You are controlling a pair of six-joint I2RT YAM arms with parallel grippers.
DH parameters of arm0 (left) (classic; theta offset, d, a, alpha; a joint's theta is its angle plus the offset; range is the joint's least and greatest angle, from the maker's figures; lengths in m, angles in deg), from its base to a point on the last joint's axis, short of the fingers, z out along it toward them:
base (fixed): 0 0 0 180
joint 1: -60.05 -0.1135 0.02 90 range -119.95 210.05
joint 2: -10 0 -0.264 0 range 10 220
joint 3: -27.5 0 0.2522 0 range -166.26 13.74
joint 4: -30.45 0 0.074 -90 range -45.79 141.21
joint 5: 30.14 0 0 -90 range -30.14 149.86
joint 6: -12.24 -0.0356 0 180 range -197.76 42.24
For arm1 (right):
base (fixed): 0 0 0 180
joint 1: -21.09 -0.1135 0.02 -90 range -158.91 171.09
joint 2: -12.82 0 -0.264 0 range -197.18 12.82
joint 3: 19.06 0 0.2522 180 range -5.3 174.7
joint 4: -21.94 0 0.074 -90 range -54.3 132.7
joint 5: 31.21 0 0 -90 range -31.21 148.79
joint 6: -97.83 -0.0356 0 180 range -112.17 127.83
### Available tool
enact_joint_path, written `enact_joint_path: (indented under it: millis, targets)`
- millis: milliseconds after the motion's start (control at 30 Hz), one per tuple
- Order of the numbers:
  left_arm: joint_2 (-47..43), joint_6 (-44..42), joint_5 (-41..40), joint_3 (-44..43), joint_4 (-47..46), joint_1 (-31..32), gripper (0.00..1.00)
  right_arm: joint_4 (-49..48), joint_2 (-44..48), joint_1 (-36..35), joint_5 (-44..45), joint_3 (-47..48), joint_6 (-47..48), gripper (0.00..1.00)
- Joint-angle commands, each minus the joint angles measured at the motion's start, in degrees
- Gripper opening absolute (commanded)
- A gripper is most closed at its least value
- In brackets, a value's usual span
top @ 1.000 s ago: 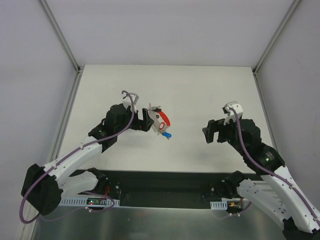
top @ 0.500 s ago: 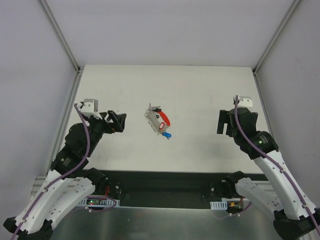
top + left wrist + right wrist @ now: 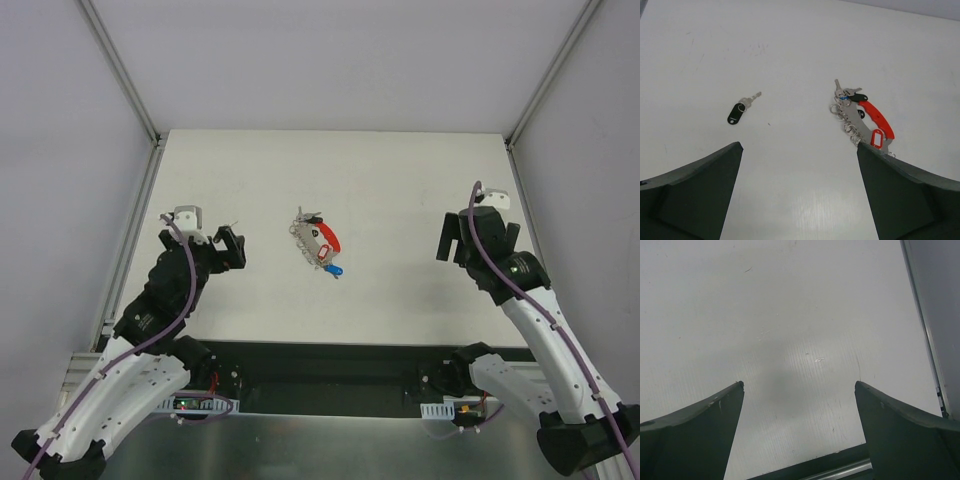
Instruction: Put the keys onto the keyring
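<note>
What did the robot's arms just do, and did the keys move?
The left gripper pulled back to the left, away from the bunch of keys, and is open and empty. The right gripper drew back to the right and is open too. The bunch of keys stayed where it was. A lone black key lies apart from it.

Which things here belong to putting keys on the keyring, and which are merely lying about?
Belong to the job:
- silver keyring with chain and red curved clip
- red-tagged key with white label
- blue-headed key
- loose silver key with black plastic tag, lying apart from the bunch

Merely there:
- white tabletop
- grey metal frame post
</note>
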Motion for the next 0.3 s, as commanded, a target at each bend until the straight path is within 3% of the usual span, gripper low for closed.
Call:
enact_joint_path:
  millis: [0,267]
  targets:
    - [-0.2,0.82,-5.03,0.67,-0.41,-0.33,0.99,-2.96,0.16,1.52,-1.26,-0.92,-0.51,0.96]
    - [0.86,0.65,-6.17,0.94,0.38,-0.33,0.99,-3.75,0.07,2.4,-2.66,-1.45,-0.34,0.96]
